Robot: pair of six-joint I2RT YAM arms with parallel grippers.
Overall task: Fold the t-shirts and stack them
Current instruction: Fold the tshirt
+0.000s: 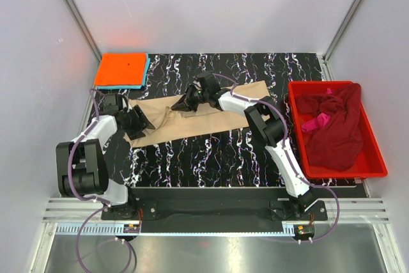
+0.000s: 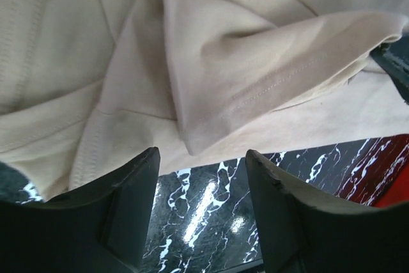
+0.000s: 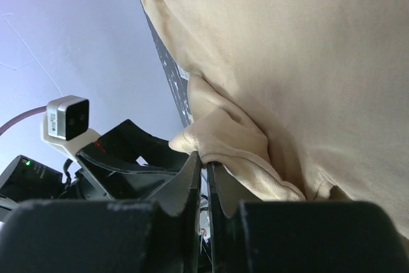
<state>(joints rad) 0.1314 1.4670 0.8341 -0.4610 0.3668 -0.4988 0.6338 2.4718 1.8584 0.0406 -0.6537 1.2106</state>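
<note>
The tan t-shirt (image 1: 211, 118) lies spread across the middle left of the black marbled table (image 1: 211, 158). My right gripper (image 1: 184, 102) is over its back edge and is shut on a bunched fold of the tan cloth (image 3: 217, 132), with the jaws closed tight (image 3: 208, 165). My left gripper (image 1: 137, 123) is at the shirt's left end, open and empty (image 2: 201, 177), with bare table between its fingers and a folded sleeve of the tan shirt (image 2: 211, 87) just ahead. A folded orange shirt (image 1: 120, 70) lies on a light blue one (image 1: 147, 71) at the back left.
A red plastic bin (image 1: 377, 158) stands at the right and holds a crumpled maroon shirt (image 1: 335, 135) and a pink one (image 1: 316, 121). White walls close in the left, back and right sides. The left arm's camera (image 3: 67, 116) shows in the right wrist view.
</note>
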